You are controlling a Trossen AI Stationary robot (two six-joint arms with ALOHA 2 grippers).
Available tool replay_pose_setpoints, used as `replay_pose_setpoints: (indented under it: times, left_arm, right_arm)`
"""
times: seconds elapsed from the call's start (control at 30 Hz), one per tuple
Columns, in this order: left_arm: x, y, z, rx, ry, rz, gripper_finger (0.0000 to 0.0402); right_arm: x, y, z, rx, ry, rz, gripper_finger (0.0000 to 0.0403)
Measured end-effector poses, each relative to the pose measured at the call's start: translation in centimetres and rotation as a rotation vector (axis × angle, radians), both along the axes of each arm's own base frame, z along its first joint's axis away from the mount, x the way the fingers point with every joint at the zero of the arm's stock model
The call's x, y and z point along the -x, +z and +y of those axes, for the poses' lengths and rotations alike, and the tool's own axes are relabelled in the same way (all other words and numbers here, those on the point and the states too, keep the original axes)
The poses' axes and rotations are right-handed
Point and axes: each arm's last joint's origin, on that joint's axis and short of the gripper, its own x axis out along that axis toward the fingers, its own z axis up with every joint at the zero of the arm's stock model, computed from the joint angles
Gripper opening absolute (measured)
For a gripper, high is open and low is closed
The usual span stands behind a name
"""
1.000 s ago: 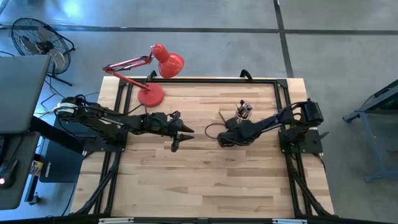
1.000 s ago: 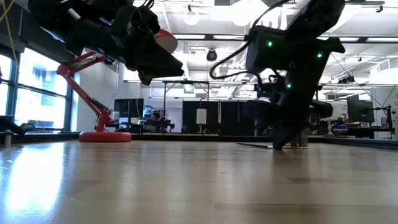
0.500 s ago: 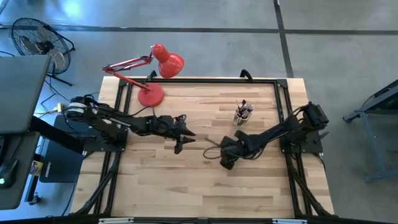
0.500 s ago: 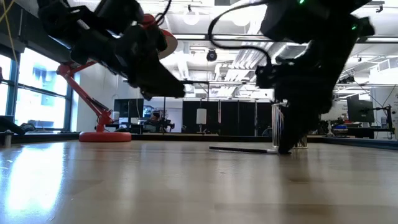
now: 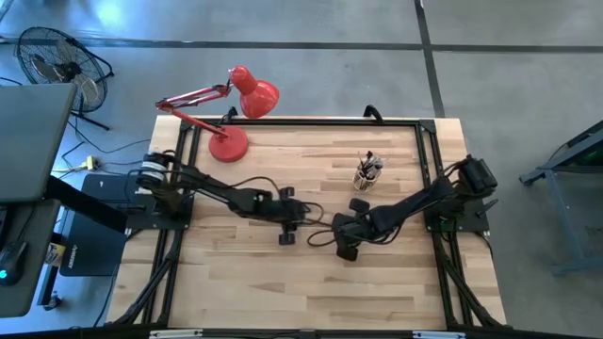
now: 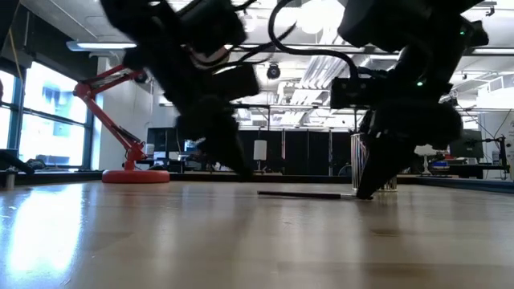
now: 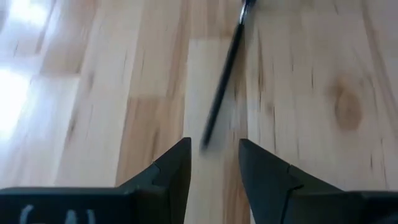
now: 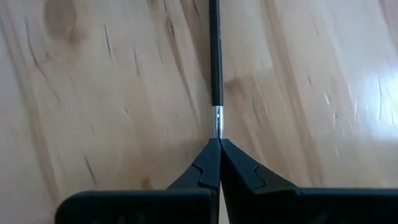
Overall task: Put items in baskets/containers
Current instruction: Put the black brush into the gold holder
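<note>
Wood table (image 5: 245, 273) | right hand (image 8: 219, 144) pinches brush (image 8: 215, 62) | left hand (image 7: 214, 160) apart

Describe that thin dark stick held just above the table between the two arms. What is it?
It looks like a makeup brush: a slim dark handle with a silvery metal band at one end. It is held just above the pale wooden table. The right gripper has its jaws shut on the banded end. The left gripper, jaws open, points at the other end without touching it.
</note>
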Motion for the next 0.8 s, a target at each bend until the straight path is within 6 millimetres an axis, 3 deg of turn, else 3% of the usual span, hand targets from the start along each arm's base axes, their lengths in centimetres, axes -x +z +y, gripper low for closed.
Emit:
replay_pose_setpoints:
  times: [0.23,0.67,0.8]
  left_arm:
    - [-2.3,0.9,-0.3,-0.022,-0.018,0.027,0.0130]
    - [-1.6,0.5,-0.2,-0.037,-0.018,0.155,0.0130]
    - [-1.6,-0.5,-0.3,-0.001,-0.038,0.195,0.0130]
  right_arm:
    - [-0.8,-0.9,0.2,0.011,0.029,-0.032,0.0000]
    - [-1.4,-0.8,0.4,0.009,0.091,-0.085,0.0000]
    - [-1.5,-0.8,0.5,0.006,0.098,-0.097,0.0000]
